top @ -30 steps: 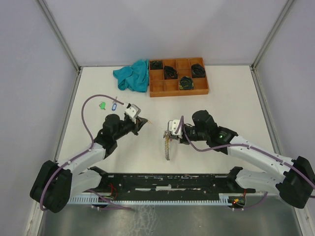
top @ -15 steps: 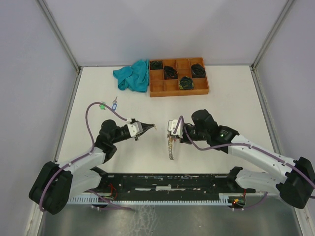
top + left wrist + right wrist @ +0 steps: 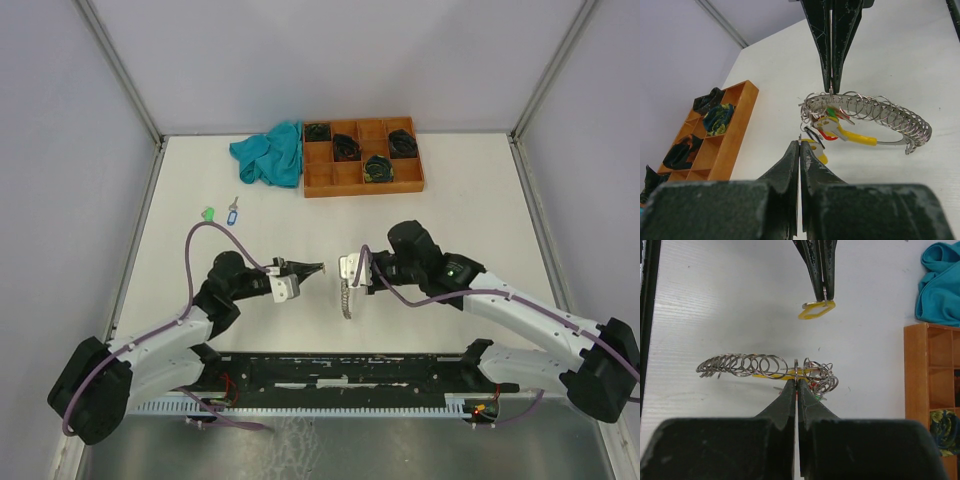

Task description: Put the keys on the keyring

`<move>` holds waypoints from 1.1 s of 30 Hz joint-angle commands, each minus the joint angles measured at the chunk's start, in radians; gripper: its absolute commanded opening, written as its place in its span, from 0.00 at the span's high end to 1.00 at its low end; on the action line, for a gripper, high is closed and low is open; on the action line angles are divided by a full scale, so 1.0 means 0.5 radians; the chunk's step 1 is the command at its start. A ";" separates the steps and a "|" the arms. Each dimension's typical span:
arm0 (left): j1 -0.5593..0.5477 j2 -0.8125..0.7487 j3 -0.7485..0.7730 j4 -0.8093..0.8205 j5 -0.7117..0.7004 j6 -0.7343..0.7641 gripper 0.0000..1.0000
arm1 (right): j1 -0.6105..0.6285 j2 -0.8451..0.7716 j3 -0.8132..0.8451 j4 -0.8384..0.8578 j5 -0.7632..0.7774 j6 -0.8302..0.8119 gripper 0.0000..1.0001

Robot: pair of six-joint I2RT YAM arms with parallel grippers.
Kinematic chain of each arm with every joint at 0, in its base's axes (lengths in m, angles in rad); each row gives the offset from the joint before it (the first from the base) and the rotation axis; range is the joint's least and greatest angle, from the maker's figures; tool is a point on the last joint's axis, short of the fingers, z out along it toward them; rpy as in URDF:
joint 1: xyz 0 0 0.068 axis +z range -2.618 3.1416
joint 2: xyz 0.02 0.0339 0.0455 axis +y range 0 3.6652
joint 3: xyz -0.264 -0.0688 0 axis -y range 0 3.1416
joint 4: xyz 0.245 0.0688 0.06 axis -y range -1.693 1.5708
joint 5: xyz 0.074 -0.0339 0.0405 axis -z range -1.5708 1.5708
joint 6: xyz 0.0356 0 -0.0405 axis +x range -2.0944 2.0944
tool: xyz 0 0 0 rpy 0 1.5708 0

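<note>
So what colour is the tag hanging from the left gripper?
Yellow. The tag under the left gripper shows best in the right wrist view.

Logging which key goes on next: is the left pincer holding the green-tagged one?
No, in the right wrist view the left pincer is shut on the small ring of a yellow tag.

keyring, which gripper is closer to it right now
Right. The right gripper is shut on the keyring itself, so they touch. The left gripper is apart from it, facing it across a gap, shut on a yellow-tagged key.
</note>
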State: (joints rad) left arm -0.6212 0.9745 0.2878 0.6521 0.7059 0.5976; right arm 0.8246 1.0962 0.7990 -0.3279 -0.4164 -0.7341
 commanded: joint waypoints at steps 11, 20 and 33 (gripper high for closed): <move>-0.050 0.120 0.038 0.095 0.102 0.017 0.97 | 0.094 0.072 0.043 0.281 0.131 -0.199 0.99; -0.074 0.134 0.046 0.102 0.124 0.025 0.97 | 0.137 0.109 -0.027 0.443 0.184 -0.234 0.99; -0.087 0.128 0.051 0.101 0.125 0.026 0.97 | 0.193 0.150 -0.003 0.357 0.225 -0.325 0.99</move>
State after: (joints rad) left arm -0.6586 1.0370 0.2882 0.6533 0.7437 0.6094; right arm 0.9092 1.1664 0.7811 -0.1909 -0.3260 -0.8734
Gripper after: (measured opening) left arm 0.043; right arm 0.015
